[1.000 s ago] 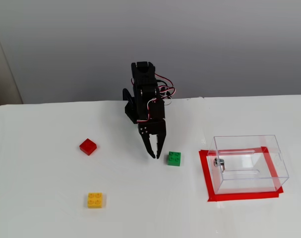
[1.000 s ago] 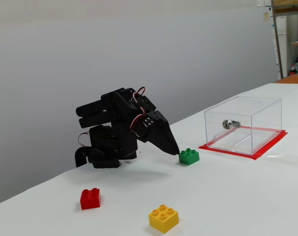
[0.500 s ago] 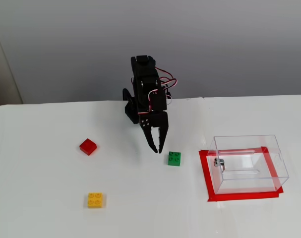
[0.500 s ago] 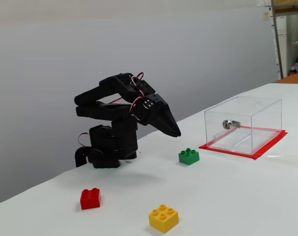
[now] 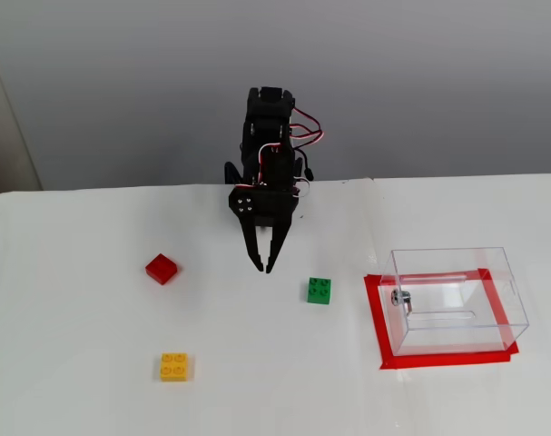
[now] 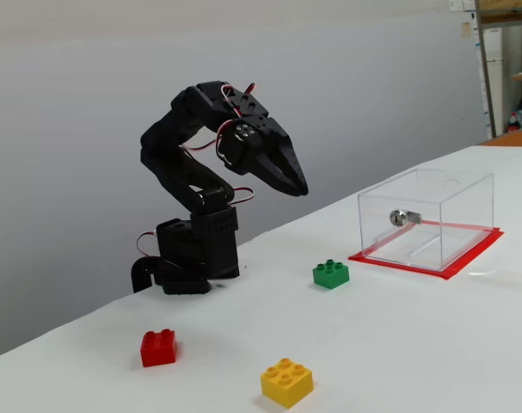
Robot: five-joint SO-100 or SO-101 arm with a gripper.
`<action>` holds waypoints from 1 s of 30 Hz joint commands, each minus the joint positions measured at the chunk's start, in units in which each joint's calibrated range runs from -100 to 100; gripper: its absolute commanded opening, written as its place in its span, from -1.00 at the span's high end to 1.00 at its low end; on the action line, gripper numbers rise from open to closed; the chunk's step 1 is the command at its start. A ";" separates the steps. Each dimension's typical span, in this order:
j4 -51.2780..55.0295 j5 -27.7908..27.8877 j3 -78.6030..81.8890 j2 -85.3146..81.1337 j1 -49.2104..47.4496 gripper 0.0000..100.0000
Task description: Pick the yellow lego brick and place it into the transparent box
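Note:
The yellow lego brick (image 5: 174,366) (image 6: 286,382) lies flat on the white table, studs up, near the front left. The transparent box (image 5: 455,300) (image 6: 426,218) stands on a red taped rectangle at the right, with nothing inside and a small metal fitting on one wall. My black gripper (image 5: 263,266) (image 6: 300,187) hangs in the air well above the table, pointing down, between the red and green bricks. Its fingertips are close together with nothing between them. It is far from the yellow brick.
A green brick (image 5: 319,290) (image 6: 331,274) sits just right of the gripper, between it and the box. A red brick (image 5: 161,268) (image 6: 159,347) lies to the left. The arm's base (image 6: 187,258) stands at the back by the grey wall.
The arm has lifted from the table beside the green brick and swung slightly left in the view from above. The bricks and box have not moved.

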 commanded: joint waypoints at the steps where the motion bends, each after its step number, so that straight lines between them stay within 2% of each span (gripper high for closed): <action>1: 2.66 1.11 -7.40 3.61 5.72 0.96; 6: 7.27 6.02 -17.34 12.86 10.53 0.96; 11: 9.54 7.89 -26.02 21.85 16.74 0.96; 20: 6.75 8.16 -31.81 32.88 29.98 0.96; 30: 5.53 15.36 -44.29 51.72 35.67 0.96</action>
